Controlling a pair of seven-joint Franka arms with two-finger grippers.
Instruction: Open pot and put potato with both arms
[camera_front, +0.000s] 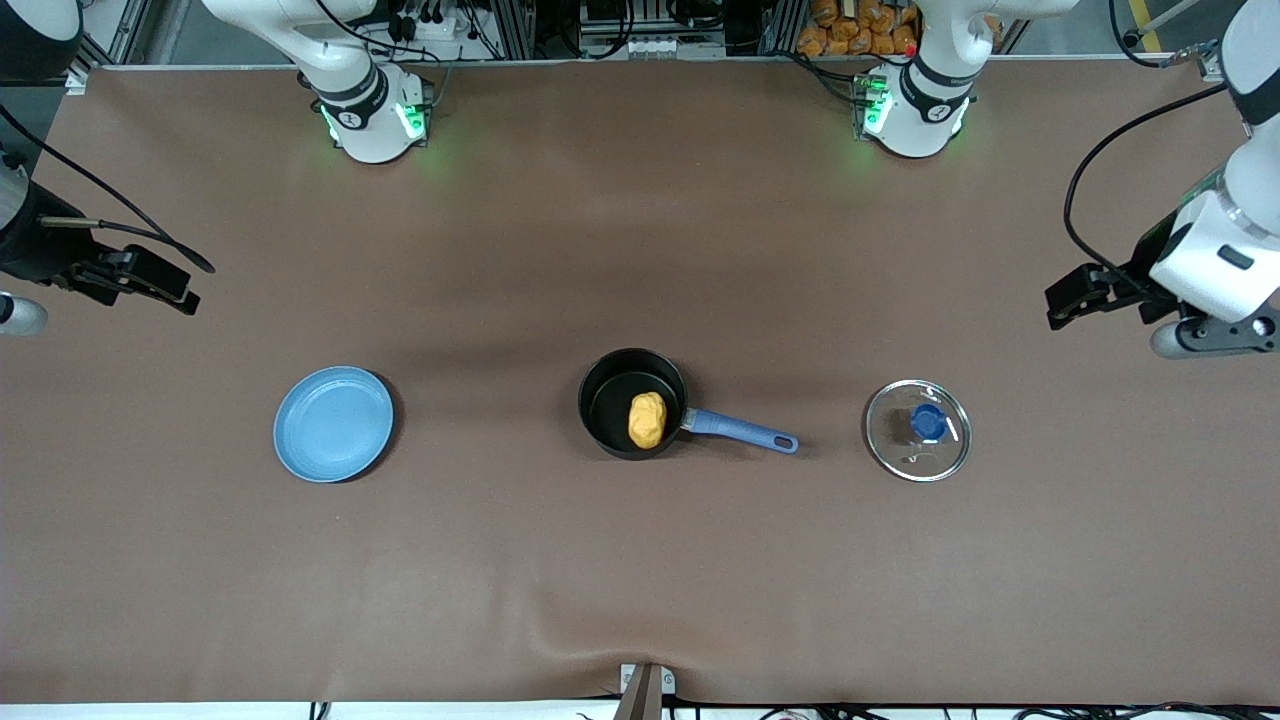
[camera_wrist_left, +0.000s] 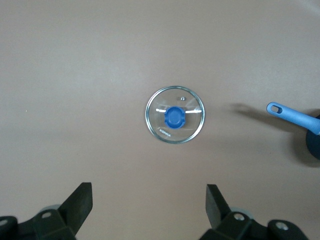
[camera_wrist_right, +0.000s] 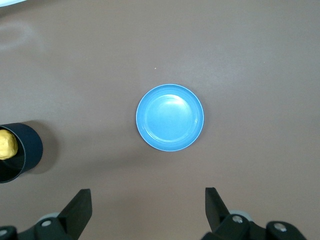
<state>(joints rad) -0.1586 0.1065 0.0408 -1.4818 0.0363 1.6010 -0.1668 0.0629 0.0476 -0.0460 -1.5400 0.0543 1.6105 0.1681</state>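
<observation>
The black pot (camera_front: 606, 400) stands open mid-table, its blue handle (camera_front: 745, 430) pointing toward the left arm's end. The yellow-orange potato (camera_front: 647, 420) lies inside it. The glass lid (camera_front: 918, 430) with its blue knob lies flat on the table beside the handle's end. My left gripper (camera_front: 1085, 298) hangs open and empty above the table at the left arm's end; its wrist view shows the lid (camera_wrist_left: 175, 115) and the handle (camera_wrist_left: 290, 114). My right gripper (camera_front: 145, 280) hangs open and empty at the right arm's end; its wrist view shows the pot (camera_wrist_right: 22, 150) and potato (camera_wrist_right: 6, 144).
A flat light-blue plate (camera_front: 334, 423) lies toward the right arm's end, level with the pot; it also shows in the right wrist view (camera_wrist_right: 170, 117). The brown table cover has a small wrinkle at its edge nearest the front camera (camera_front: 560, 640).
</observation>
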